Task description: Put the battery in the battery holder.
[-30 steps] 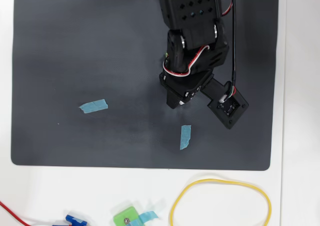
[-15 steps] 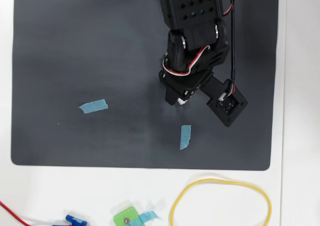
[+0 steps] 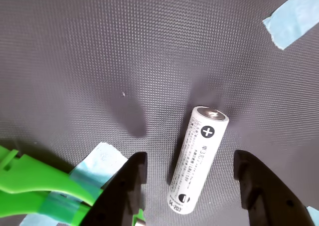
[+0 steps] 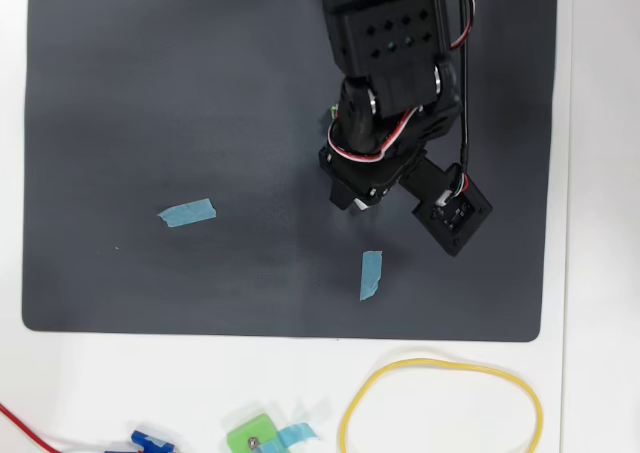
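In the wrist view the battery lies on the dark textured mat, a white cell slightly tilted from vertical, its plus-marked end toward the middle of the frame and its other end near the bottom edge. The pincer stands partly open around it: 1 black finger is at lower left and the other at lower right, both clear of the battery, with mat showing in the gaps on each side. It has hold of nothing.

At the lower left corner of that view the bright-green battery holder juts in, crossed by blue tape, just beside the left finger. Another strip of blue tape sits at the upper right corner.

In the overhead view the black arm reaches down from the top edge over the mat on the white tabletop, hiding the battery. A yellow loop lies at the lower right, off the mat, and a small squarish green piece sits at the bottom edge.
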Robot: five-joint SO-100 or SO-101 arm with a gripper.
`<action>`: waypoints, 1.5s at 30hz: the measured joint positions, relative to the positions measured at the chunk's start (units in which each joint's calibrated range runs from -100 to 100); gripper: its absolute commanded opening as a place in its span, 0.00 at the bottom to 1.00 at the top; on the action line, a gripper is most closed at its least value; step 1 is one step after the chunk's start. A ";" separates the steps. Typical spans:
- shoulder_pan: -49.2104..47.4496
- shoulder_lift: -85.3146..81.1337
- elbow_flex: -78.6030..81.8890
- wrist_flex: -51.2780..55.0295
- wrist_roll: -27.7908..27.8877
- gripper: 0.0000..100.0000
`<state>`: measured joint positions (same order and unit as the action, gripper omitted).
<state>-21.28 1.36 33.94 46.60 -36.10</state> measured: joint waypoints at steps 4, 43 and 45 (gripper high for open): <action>0.00 1.19 -2.18 3.36 0.10 0.18; 0.00 2.12 -4.36 3.70 0.10 0.18; 0.00 3.31 -4.63 3.70 0.10 0.18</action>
<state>-21.28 4.67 29.31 50.30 -35.99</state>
